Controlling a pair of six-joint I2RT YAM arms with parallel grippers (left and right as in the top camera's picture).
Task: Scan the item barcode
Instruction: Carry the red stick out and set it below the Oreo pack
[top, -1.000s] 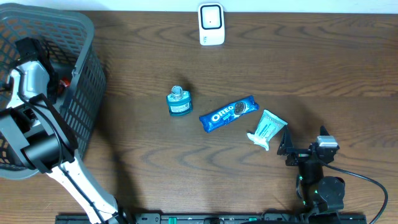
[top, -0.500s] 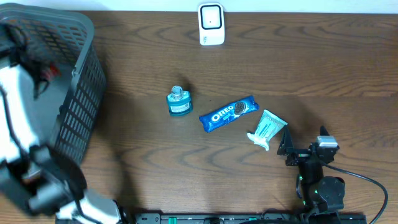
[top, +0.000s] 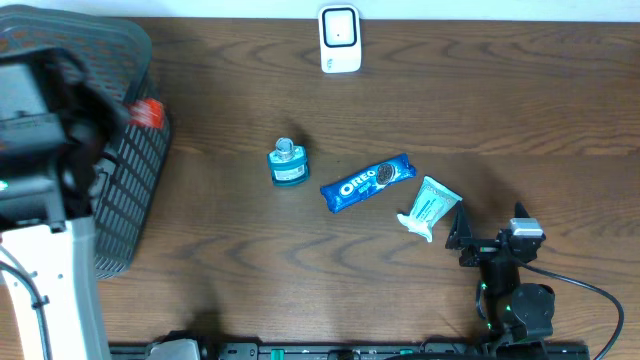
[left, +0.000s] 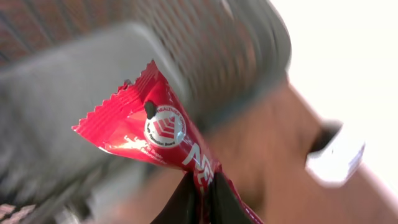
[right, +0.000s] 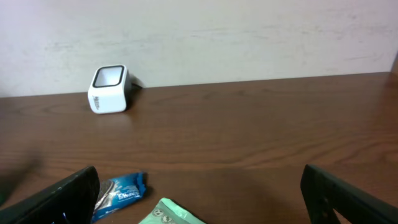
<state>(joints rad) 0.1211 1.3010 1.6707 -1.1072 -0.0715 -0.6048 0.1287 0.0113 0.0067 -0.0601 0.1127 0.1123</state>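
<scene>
Right gripper (right: 199, 198) is parked at the near edge of the table (top: 520, 110), spread wide with nothing in it, just beside a white-and-green packet (top: 430, 207). Left gripper (left: 204, 200) is pinching 1 end of a red snack packet (left: 155, 127) up by the rim of the grey basket (top: 140, 160), so I'd say this is the carry step, not scanned yet. Next it needs to cross to the middle of the table and set the packet down beside the Oreo packet.
</scene>
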